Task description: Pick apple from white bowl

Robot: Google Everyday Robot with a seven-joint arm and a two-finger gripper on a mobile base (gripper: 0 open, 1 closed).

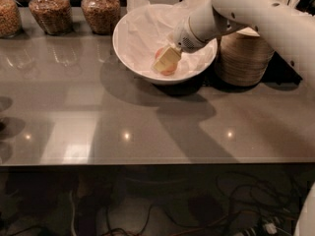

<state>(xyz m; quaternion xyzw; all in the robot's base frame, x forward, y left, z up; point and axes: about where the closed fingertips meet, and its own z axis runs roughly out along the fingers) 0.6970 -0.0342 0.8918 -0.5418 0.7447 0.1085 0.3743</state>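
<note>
The white bowl (129, 59) stands at the back middle of the grey table, lined with crinkled white paper. The apple (170, 72), small and reddish-orange, lies in the bottom of the bowl. My gripper (166, 59) reaches in from the upper right, down inside the bowl. Its beige tip lies right over the apple and hides most of it. The white arm (256, 11) comes across the bowl's right rim.
A stack of beige disposable bowls (243, 58) stands just right of the white bowl, under the arm. Three glass jars of grain (48, 9) line the back left. The grey table (147, 127) ends at a front edge, with cables on the floor below.
</note>
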